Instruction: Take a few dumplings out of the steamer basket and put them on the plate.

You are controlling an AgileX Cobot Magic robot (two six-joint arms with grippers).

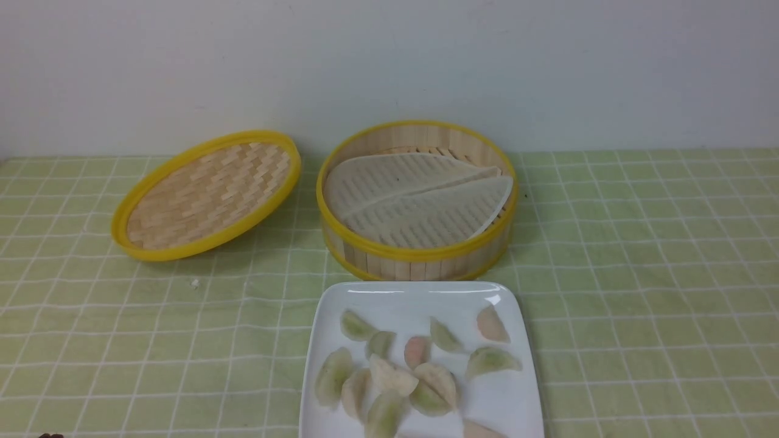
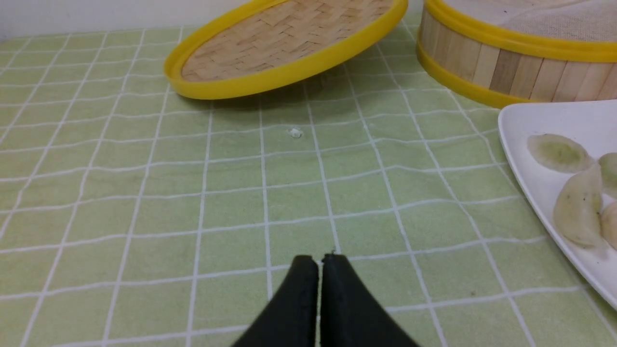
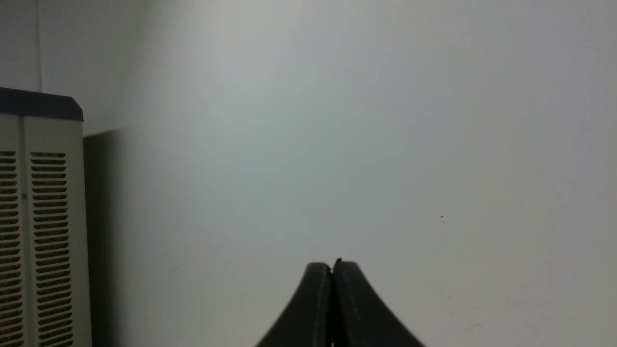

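Near the front edge of the counter, dead centre, sits the white plate, and it's loaded: around a dozen dumplings lie on it, pale green, pinkish and whitish, some bunched and overlapping at the near left, a few apart toward the far right. Just beyond the plate, almost touching its far rim, stands the steamer basket, and its whitish ribbed liner lies bare, not one dumpling showing on it. Off to the left of the basket, the woven lid rests tilted, its right edge raised off the green checked cloth. A tiny pale crumb lies on the cloth just in front of the lid.

Now the arms: neither one shows in the front view. From the left wrist we see the left claw low over the cloth, left of the plate and well short of the lid, its black tips pressed together with nothing between them. Over on the right wrist view, the right claw is likewise closed up tight and empty-handed, aimed at a plain pale wall with a white slotted cabinet off to one side; no counter in that shot at all
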